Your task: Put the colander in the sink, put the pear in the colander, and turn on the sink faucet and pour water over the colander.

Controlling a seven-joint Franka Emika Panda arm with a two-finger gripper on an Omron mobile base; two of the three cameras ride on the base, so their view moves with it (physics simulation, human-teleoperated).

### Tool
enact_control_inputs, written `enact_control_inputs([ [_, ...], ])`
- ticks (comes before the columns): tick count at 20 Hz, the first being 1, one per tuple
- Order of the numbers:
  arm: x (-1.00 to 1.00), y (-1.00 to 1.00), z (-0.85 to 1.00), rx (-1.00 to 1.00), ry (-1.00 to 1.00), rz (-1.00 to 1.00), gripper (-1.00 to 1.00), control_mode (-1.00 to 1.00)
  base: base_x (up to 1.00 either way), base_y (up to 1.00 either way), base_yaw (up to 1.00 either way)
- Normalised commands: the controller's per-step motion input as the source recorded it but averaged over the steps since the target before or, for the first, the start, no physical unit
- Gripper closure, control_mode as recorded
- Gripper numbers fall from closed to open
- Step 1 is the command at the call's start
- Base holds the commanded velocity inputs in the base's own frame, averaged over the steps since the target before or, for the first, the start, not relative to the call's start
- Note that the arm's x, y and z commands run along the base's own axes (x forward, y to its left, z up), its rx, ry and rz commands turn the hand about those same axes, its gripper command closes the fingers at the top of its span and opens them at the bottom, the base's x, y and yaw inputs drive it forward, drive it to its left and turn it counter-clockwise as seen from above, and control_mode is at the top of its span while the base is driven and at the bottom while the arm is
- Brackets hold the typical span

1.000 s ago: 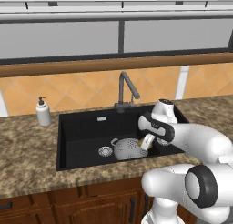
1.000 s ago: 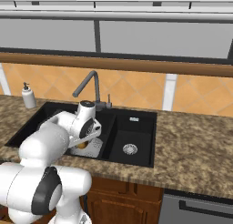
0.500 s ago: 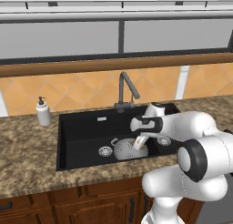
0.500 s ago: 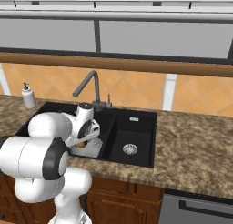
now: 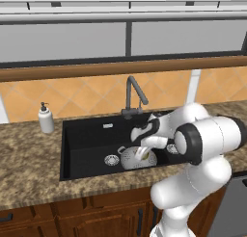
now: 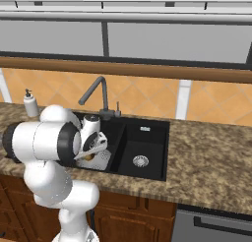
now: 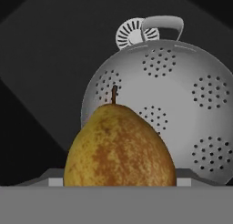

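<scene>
I have the black double-basin sink (image 5: 87,139) set in the granite counter (image 5: 29,183), and the arm reaches down into its wide basin. The dark gooseneck faucet (image 5: 132,94) stands behind, untouched as far as I can judge, with no water showing. The colander (image 5: 137,158) sits on the basin floor beside the round drain (image 5: 111,159), so the first step looks done. I am on the second step: the pear (image 7: 119,148) fills the lower part of the hand view, stem up, held over the colander bowl (image 7: 182,104). The gripper (image 5: 144,145) hangs just above the colander, its jaws set fairly wide and, by my reading, pinching the pear between them. Next I would lower slightly, keep the pear centred over the bowl, release, then lift clear toward the faucet lever.
</scene>
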Motion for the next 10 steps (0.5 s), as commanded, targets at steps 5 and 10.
enact_control_inputs([
  [5, 0.25, 0.00, -0.37, -0.06, 0.01, -0.03, 1.00, -1.00, 0.00, 0.00, 0.00],
  [10, 0.32, 0.03, -0.32, -0.07, 0.06, -0.03, 1.00, -1.00, 0.00, 0.00, 0.00],
])
